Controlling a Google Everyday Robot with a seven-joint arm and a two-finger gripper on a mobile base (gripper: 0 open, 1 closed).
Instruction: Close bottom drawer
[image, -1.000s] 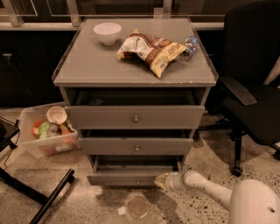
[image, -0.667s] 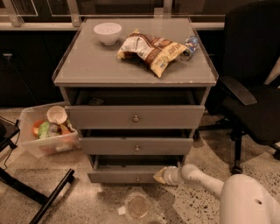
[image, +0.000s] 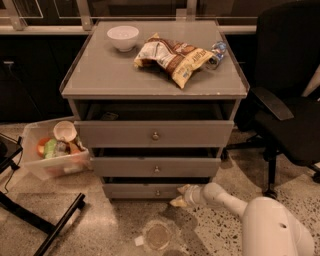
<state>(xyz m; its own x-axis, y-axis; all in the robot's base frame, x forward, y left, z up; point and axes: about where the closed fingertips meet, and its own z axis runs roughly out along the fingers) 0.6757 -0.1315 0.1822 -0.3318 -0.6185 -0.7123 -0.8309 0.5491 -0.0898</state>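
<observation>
Gripper (image: 180, 196) is low at the near right of the cabinet (image: 100, 80), against the right part of the bottom drawer (image: 135, 191) front, right of its knob (image: 157, 192). Grip state: open. Bottom drawer is the lowest of three and sits slightly pulled out, with a dark gap above it. On top are a bowl (image: 123, 37), chip bag (image: 172, 56) and bottle (image: 216, 51). Plastic bin (image: 55, 162) is on the floor to the left.

three drawers (image: 125, 167), one bowl (image: 123, 37), one chip bag (image: 172, 57), one bottle (image: 216, 52), one claw (image: 179, 196) at the bottom drawer (image: 135, 190).
</observation>
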